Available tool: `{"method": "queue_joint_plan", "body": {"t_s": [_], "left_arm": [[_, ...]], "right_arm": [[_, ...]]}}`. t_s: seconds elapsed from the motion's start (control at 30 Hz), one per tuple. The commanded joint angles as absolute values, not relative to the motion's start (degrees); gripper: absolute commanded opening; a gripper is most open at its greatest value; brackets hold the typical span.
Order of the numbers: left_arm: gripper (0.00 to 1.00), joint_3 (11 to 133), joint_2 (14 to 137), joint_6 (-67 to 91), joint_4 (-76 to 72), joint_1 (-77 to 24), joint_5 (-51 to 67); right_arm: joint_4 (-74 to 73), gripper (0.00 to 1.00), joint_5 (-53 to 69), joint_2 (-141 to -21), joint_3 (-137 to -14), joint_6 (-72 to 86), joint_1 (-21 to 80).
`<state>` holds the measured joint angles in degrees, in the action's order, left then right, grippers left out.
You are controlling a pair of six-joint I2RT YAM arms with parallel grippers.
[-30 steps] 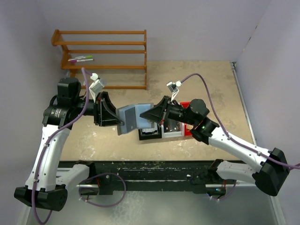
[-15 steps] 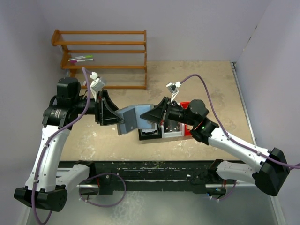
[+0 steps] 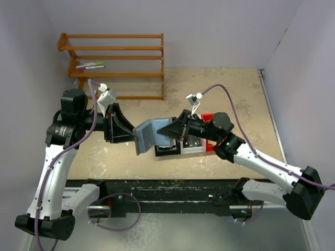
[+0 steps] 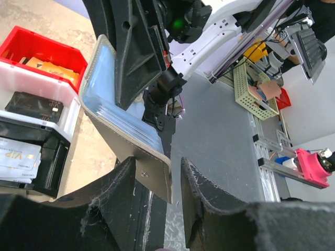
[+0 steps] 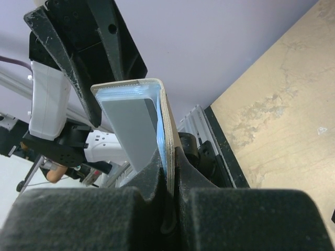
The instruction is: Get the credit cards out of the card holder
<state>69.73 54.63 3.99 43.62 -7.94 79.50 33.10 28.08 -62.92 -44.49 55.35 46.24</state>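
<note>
Blue-grey holder (image 3: pixel 148 135) hangs above the bins (image 4: pixel 52 52), right claw (image 5: pixel 167 157) pinching it tight, left claw (image 4: pixel 157 170) loose round its corner with a gap; cards (image 4: pixel 34 107) lie in the bins, and closing the left claw to get another card out seems next.

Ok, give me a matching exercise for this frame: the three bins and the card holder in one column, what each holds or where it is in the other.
1. red bin
2. white bin
3. black bin
4. card holder

A. holds a black card
B. pinched in the right gripper, up in the air
C. holds a tan-gold card
D. holds a pale card

Pairs: 1-C, 2-A, 3-D, 4-B.
</note>
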Motion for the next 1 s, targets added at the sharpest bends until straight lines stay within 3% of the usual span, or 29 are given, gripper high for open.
{"method": "queue_joint_plan", "body": {"t_s": [0.0, 0.13, 0.37, 0.57, 0.97], "left_arm": [[0.42, 69.87, 54.02, 4.38, 40.94, -8.17, 82.34], [0.37, 69.68, 54.51, 4.9, 40.62, -8.17, 78.38], [0.38, 69.21, 55.15, 5.34, 40.66, -8.17, 73.92], [0.29, 69.26, 54.4, 5.4, 39.99, -8.17, 76.67], [0.31, 69.24, 52.96, 7.72, 37.16, -8.17, 83.56]], "right_arm": [[37.17, 0.0, 28.17, -60.74, -44.81, 56.27, 46.49], [37.6, 0.0, 28.1, -60.47, -45.0, 56.43, 46.49], [39.17, 0.0, 28.04, -60.47, -44.54, 57.18, 46.46], [39.0, 0.0, 28.74, -60.4, -44.01, 57.68, 46.49], [39.2, 0.0, 29.17, -60.38, -43.74, 57.92, 46.49]]}}
